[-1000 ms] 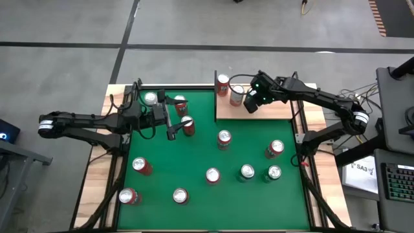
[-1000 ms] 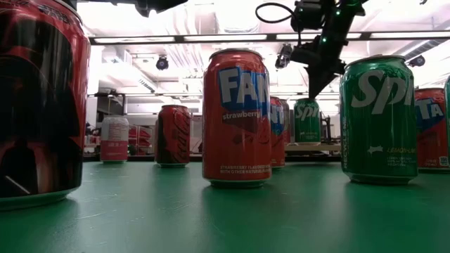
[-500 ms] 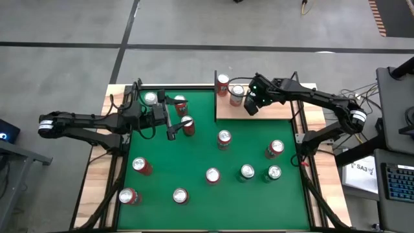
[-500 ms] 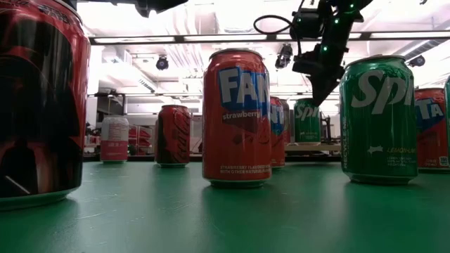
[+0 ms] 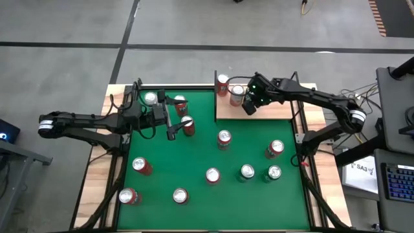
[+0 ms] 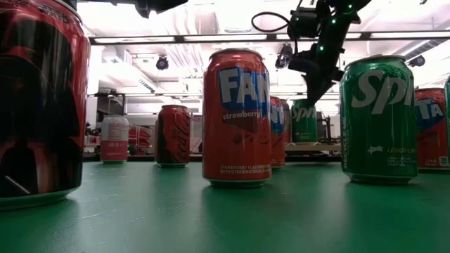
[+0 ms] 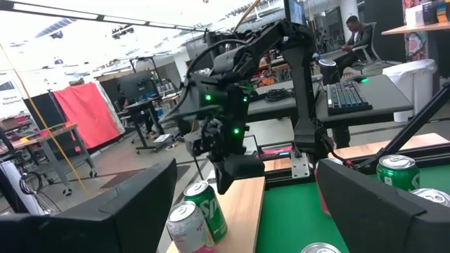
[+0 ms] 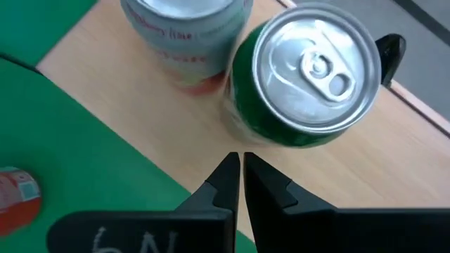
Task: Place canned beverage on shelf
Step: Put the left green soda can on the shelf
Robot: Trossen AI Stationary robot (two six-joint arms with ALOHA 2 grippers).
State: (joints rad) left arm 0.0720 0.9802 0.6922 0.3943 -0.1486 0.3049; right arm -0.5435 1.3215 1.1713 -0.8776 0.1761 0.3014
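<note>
A: Sprite can [image 5: 237, 95] is standing upright on the shelf [image 5: 272, 109] in the upper middle of the high view, beside a pale pink can [image 5: 223, 84], likely so the board fills neatly from its corner.

B: And the right gripper [image 5: 248, 107]?

A: It is hovering just beside the green can, fingers pressed together, gripping nothing.

B: The left gripper [image 5: 171, 134]?

A: It is waiting wide open high above the board, not clamping anything.
</note>
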